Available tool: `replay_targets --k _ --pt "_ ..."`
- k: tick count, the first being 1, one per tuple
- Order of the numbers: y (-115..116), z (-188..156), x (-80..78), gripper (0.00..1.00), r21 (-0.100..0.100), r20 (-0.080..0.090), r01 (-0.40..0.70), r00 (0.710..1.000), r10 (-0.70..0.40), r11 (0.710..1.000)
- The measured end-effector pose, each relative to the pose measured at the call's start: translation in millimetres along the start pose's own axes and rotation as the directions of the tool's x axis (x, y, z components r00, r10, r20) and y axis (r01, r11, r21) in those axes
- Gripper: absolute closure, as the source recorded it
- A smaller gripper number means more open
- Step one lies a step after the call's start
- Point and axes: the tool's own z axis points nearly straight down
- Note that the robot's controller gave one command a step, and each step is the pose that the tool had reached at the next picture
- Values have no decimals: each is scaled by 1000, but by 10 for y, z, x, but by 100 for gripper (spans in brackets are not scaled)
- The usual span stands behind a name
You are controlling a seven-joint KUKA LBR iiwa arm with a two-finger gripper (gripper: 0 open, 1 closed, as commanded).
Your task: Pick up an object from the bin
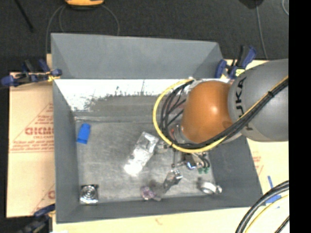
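Grey bin (65,144), blue block (83,133) (left side), crumpled wrapper (140,153) centre

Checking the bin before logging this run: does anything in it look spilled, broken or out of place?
Nothing looks spilled or broken. The crumpled clear plastic packet lies mid-floor, the small blue block sits alone near the view's left wall, and a round silvery metal piece is tucked into the lower-left corner: ordinary loose scatter.

Grey bin (64,144), blue block (83,133), clear packet (140,154)
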Motion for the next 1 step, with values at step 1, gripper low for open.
replay_targets --k 1 --pt "20 45 -127 0 11 8 125 992 -125 992"
